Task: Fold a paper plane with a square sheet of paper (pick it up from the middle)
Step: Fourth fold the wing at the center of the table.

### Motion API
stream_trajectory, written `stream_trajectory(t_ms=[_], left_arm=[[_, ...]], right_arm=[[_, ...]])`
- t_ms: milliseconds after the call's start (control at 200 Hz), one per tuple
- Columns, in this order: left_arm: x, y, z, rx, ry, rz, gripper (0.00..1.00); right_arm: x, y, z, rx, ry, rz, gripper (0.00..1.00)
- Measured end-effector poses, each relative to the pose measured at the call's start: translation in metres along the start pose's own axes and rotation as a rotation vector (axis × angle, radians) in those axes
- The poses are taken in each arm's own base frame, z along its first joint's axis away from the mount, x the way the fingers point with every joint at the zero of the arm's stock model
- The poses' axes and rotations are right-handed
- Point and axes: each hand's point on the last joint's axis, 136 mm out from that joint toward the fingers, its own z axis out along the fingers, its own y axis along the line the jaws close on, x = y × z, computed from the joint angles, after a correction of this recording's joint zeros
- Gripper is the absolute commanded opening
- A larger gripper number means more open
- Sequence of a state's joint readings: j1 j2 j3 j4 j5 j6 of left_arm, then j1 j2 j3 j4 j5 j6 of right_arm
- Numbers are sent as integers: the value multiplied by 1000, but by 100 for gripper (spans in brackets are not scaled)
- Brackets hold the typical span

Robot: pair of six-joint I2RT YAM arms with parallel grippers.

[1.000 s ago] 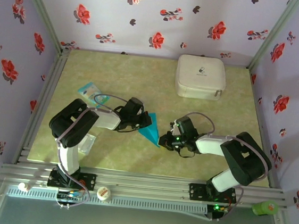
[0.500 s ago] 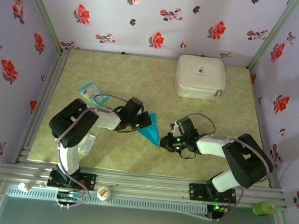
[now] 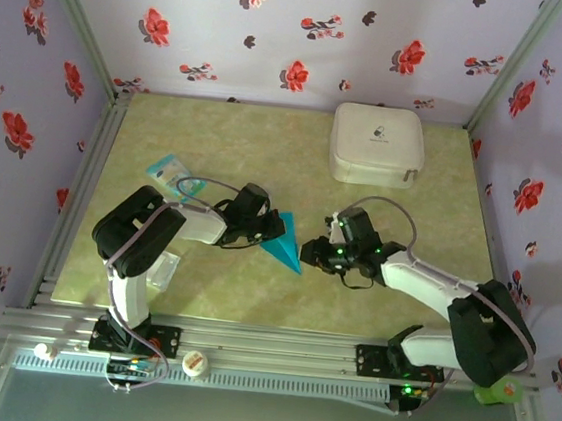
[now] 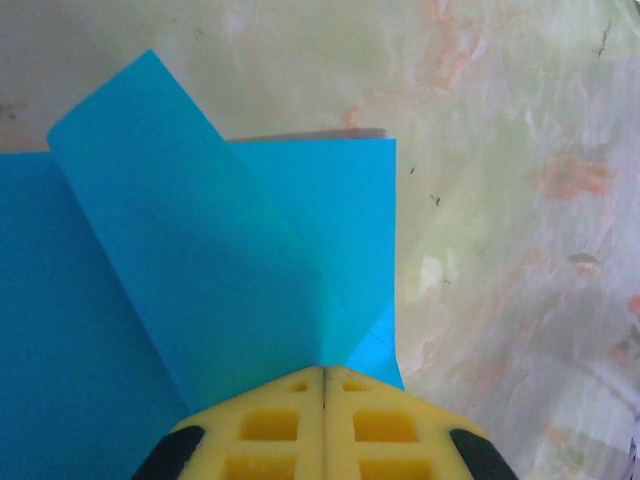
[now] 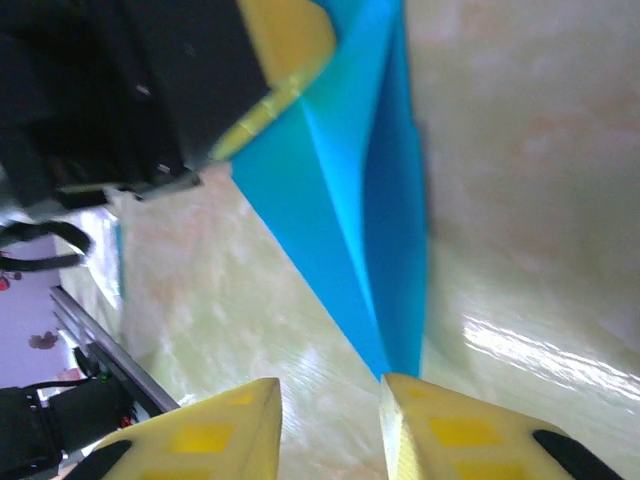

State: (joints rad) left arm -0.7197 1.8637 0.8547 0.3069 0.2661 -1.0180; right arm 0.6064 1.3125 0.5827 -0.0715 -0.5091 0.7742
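**Fig.: mid-fold state, two-arm setup.** The sheet of paper (image 3: 284,243), creased to a teal kite shape w/ one sharp point, is seen near the ctr of the surface (image 3: 229,135), btw. the two arms. Its blunt end is clamped by the left tool (image 4: 323,385), whose pads are pressed fully together on the paper. One flap is seen curling up off the layers below, i.e. not yet creased flat. The right tool (image 5: 330,395) is held low at the pointed end w/ jaws partly apart. Bare surface is visible btw. the pads and nothing is gripped. The tip is seen just at the inner edge of one pad; whether it touches can't be told.

Risks (judged, not observed):
1. If the right tool is closed or slid from this pos., the thin tip may be bent, crumpled or pushed sideways, since it lies at a pad edge rather than squarely btw. both.
2. W/ only one end pinned, any drag at the tip may pivot the sheet about the left clamp, so later folds would come out off-axis.
3. The lifted flap may spring open further if left unpressed.
4. Tearing at the clamp is possible if the tools are pulled apart.
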Motion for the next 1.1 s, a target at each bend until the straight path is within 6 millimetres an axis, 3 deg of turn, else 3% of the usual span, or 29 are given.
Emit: stream_trajectory(t_ms=[75, 190, 445, 1100], left_arm=[[0, 0, 0, 0, 0, 0, 0], [0, 0, 0, 1, 0, 0, 0], [0, 0, 0, 0, -1, 0, 0], [0, 0, 0, 2, -1, 1, 0]], right_arm=[[-6, 7, 4, -17, 8, 2, 10], [-16, 13, 22, -44, 36, 24, 6], [-20, 2, 52, -40, 93, 77, 4], [-6, -22, 64, 7, 133, 120, 6]])
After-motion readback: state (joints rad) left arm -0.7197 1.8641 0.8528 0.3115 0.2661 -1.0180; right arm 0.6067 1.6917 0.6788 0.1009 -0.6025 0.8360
